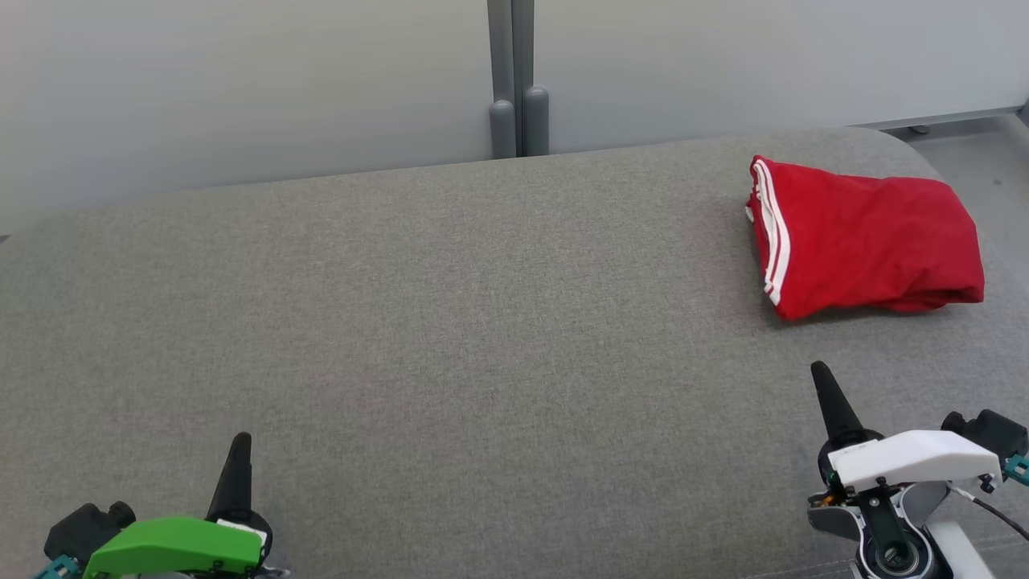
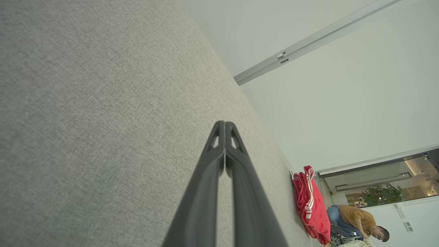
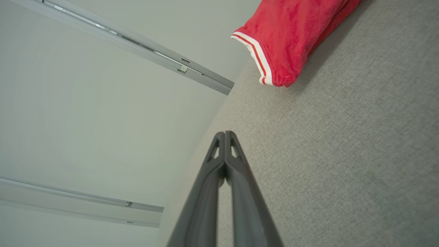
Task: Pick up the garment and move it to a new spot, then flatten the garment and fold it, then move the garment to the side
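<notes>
Head view: garment (image 1: 868,241), red, folded, at the counter's (image 1: 482,322) 2 o'clock corner, long axis 9-to-3. Right end effector (image 1: 821,374), clenched and empty, is nearer; garment lies at its 1 o'clock, apart. Left end effector (image 1: 240,442), clenched and empty, at 7 o'clock, well apart.

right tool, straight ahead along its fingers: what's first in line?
Probably the striped corner of the folded red fabric garment, lying just ahead on the grey fabric cushion. The shut right tool aims near its left edge, so it may slip past; depth unclear.
</notes>
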Motion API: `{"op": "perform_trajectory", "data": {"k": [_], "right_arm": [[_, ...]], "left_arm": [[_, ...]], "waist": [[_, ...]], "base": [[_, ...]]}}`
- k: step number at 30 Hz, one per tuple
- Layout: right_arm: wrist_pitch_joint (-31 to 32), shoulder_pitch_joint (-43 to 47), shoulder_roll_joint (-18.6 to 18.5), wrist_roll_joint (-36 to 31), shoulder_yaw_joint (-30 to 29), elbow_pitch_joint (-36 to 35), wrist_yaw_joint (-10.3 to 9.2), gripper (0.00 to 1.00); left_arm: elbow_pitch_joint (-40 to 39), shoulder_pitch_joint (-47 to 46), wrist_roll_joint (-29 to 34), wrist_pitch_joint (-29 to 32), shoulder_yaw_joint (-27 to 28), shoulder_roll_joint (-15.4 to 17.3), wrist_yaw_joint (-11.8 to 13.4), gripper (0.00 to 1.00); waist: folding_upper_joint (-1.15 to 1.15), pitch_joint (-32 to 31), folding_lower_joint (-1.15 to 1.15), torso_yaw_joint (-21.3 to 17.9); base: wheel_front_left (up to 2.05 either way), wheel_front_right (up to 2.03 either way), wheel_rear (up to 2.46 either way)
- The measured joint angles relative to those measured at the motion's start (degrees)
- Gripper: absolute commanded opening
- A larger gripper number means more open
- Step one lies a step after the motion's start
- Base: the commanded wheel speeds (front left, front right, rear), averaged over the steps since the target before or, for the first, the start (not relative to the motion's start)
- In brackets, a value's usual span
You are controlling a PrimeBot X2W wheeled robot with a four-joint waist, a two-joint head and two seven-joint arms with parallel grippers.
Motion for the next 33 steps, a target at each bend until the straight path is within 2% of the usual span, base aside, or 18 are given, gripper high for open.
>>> {"op": "perform_trajectory", "data": {"k": [33], "right_arm": [[5.4,-3.4,-0.1,25.8,-8.3,2.6,5.0,0.0]], "left_arm": [[3.3,-5.0,-22.9,5.8,3.8,0.7,-4.7,0.0]], "waist": [[0.0,1.0,0.0,0.2]], "base": [[0.0,0.0,0.0]]}}
